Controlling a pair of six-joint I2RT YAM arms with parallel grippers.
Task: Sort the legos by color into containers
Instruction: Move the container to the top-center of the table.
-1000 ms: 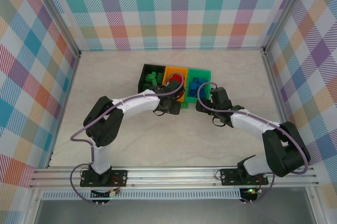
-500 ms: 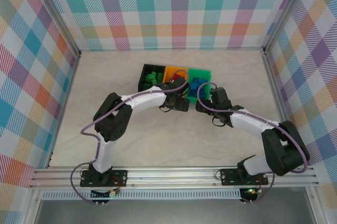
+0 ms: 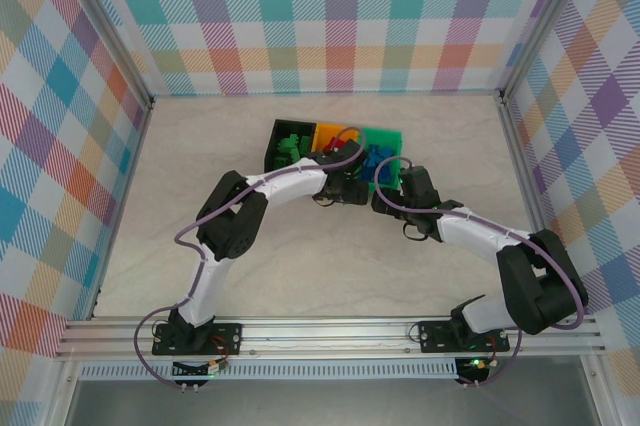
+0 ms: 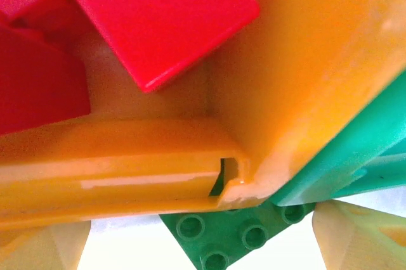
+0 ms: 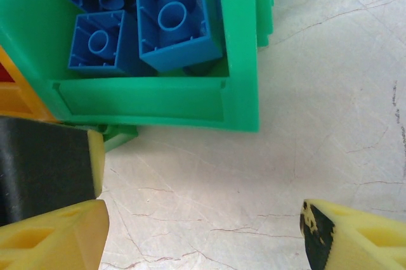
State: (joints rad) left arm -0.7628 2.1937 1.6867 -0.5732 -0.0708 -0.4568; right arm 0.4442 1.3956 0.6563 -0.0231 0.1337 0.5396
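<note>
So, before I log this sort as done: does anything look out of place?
Yes. One green brick lies on the table outside the bins, at the near corner of the orange bin beside the green bin, while the other green bricks sit in the black bin.

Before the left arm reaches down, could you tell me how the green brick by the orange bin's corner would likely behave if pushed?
The green brick looks like rigid moulded plastic, so probably stiff and light. Flat and studded, it should slide rather than roll. Lying close against the corner of the orange bin, it may jam there if pushed.
</note>
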